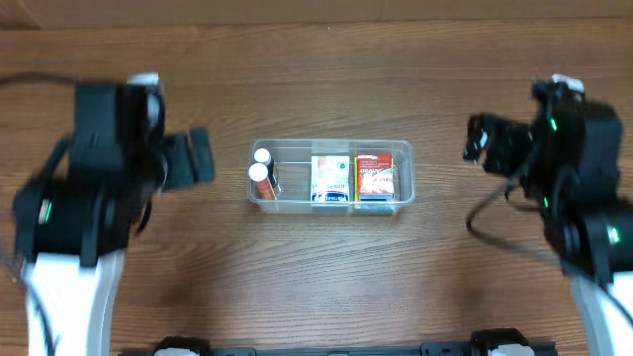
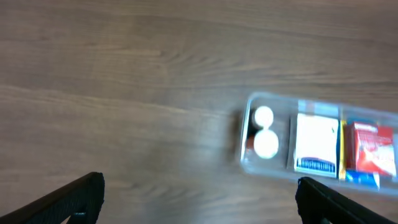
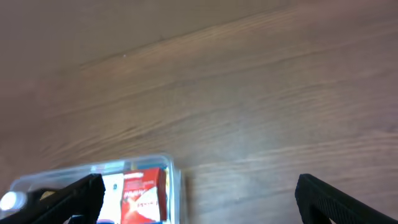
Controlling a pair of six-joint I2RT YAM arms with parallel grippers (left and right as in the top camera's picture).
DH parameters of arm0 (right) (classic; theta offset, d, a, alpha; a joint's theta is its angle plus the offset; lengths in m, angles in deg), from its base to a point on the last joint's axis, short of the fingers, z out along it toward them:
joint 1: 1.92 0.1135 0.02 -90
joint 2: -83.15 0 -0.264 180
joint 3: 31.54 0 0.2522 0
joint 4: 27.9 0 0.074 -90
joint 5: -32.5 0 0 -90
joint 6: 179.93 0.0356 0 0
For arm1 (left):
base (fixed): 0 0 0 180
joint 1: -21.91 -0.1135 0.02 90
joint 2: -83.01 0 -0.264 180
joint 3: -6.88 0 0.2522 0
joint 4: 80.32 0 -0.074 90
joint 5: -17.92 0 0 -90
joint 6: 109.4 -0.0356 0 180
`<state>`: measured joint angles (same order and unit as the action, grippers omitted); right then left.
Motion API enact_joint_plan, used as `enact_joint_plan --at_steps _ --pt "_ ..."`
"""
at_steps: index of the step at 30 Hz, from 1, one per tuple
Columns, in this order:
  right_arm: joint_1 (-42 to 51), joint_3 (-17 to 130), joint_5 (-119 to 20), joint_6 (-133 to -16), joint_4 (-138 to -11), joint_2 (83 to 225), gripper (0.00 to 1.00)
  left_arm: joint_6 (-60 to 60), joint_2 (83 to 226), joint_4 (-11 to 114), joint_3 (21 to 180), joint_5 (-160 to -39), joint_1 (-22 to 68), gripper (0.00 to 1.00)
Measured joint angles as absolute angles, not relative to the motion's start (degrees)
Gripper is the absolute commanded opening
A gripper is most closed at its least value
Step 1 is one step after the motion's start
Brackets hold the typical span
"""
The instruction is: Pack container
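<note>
Overhead.
- Wooden table, brown grain running left to right.
- Clear container at table centre, long side left to right, lying between the two arms and touching neither.
- Inside, at the left end: two white-capped bottles, one just behind the other, upright.
- Inside, at the middle: white and blue box.
- Inside, at the right end: red box, just beside the white one.
- Left gripper near the container's left end, blurred, spread of fingers not readable here.
- Right gripper well apart from the container's right end, also blurred.

Left wrist.
- Left gripper spread wide, with nothing between.
- Two dark fingers at the lower corners, over bare wood.
- Container at right of frame, above the right fingertip and clear of it.
- Same contents in order from the near end: bottle caps, white box, red box.
- Slightly blurred.

Right wrist.
- Right gripper likewise spread wide, holding nothing.
- Fingers at the lower corners.
- Container at lower left, partly behind the left-hand finger, cut off by the frame edge.
- Red box nearest the visible end wall, white box next to it, one bottle cap at the far left edge.
- Remainder of view: bare wooden tabletop, with a plain brown strip beyond its edge at upper left.
</note>
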<state>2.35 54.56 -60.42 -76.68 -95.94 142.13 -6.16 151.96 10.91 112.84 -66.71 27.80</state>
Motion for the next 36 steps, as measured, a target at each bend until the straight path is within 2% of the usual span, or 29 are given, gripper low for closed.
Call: enact_joint_plan --at_steps 7,11,19,31,36 --pt "2.3 36.9 -60.4 -74.9 -97.6 117.2 1.00 -3.6 116.3 19.5 87.2 -66.4 27.8 1.00" --pt "2.4 34.6 -60.4 -74.0 -101.4 111.1 1.00 -0.2 107.3 20.9 80.2 -66.2 27.8 1.00" --pt "2.4 34.2 -60.4 -73.4 -104.3 110.9 1.00 1.7 105.5 10.8 79.1 -66.2 27.8 1.00" --pt "2.4 34.1 -60.4 -73.7 -104.2 110.7 1.00 1.7 105.5 10.7 79.1 -66.2 27.8 1.00" --pt "2.7 27.8 -60.1 -78.8 -96.5 105.7 1.00 1.7 105.5 10.6 79.1 -66.2 27.8 1.00"
